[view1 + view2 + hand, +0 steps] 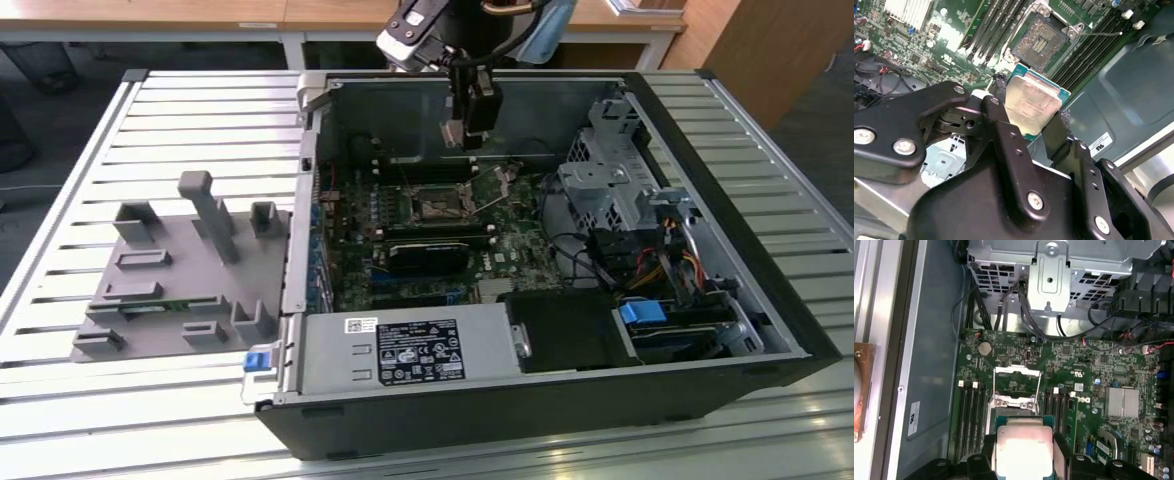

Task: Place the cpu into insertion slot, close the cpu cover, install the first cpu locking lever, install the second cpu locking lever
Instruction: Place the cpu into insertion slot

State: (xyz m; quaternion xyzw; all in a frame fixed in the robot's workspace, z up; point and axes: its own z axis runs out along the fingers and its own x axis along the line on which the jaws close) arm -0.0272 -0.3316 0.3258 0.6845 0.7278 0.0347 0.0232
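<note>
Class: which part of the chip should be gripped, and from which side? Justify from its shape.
Pinch two opposite thin edges, as the tool holds the chip now, reaching in along its plane from a third edge. It is a thin flat square, so its broad faces go untouched.

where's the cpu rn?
Clamped in the gripper, the cpu hangs inside the computer case above the motherboard, apart from the uncovered insertion slot in the second wrist view.

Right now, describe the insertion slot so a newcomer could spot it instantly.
Look inside the open computer case at the green circuit board on its floor. Near the board's middle sits the insertion slot, a square dark socket with a metal rim; the neighbouring slots are long and narrow.
</note>
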